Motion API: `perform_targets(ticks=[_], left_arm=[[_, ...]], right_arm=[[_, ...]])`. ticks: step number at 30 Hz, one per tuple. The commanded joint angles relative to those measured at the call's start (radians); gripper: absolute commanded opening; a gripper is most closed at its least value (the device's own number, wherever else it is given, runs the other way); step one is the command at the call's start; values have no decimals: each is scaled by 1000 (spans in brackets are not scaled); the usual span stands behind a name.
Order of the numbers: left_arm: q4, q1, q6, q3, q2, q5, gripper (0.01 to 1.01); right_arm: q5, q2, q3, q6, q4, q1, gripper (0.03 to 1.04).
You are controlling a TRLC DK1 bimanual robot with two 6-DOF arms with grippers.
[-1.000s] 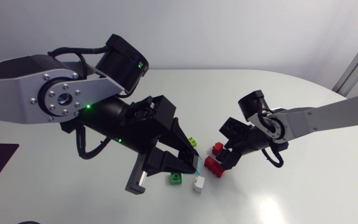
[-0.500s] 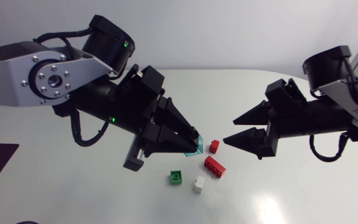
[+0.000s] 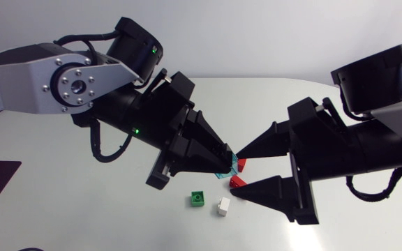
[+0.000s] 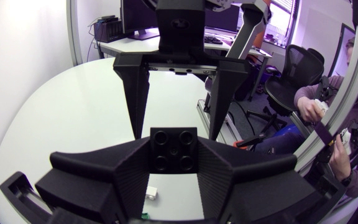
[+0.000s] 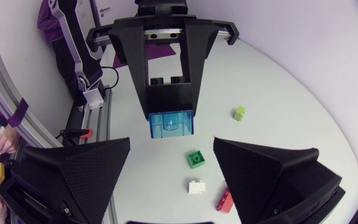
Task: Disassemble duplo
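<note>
Step in hand: separating the held pair. Left gripper (image 3: 223,166) pinches the black brick (image 4: 174,149) above the table; the blue brick (image 5: 171,124) juts past its fingertips. Right gripper (image 3: 236,174) is spread wide, facing it. Next move, judged: the right gripper closes on the blue brick and pulls it off.

We work over a white counter (image 3: 103,216) with a rounded far edge. In the head view, four loose bricks lie near its middle. There is a green square brick (image 3: 197,199) with a small white brick (image 3: 222,206) just beside it. A long red brick (image 3: 236,181) sits near the white one, partly hidden, and a small red brick (image 3: 241,164) lies just beyond that. In the right wrist view we also find a little lime brick (image 5: 238,112), well apart from the green one.
</note>
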Motion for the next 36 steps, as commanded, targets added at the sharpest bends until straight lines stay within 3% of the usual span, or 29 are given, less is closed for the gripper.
perform_targets(ticks=[1, 8, 13, 17, 22, 27, 32, 34, 36], left_arm=[[-22, -12, -15, 31, 17, 19, 341], [-37, -21, -2, 29, 14, 21, 341], [-48, -39, 8, 24, 14, 22, 341], [-55, -48, 19, 18, 15, 21, 341], [-58, -48, 28, 17, 15, 21, 341], [-71, -50, 42, 18, 15, 21, 343], [-88, -50, 50, 20, 14, 21, 466], [-97, -50, 54, 24, 9, 21, 618], [-112, -50, 67, 29, 5, 21, 703]], right_arm=[[1, 13, -23, 18, -5, 10, 908], [1, 16, -13, 18, -5, 30, 854], [3, 27, -12, 18, -3, 41, 754], [1, 27, -7, 17, -3, 44, 608], [1, 31, -12, 14, -3, 51, 280], [-2, 25, -13, 11, -14, 76, 234], [0, 20, -13, 9, -16, 87, 213], [0, 20, -17, 6, -16, 85, 213], [0, 20, -21, 3, -16, 82, 213]])
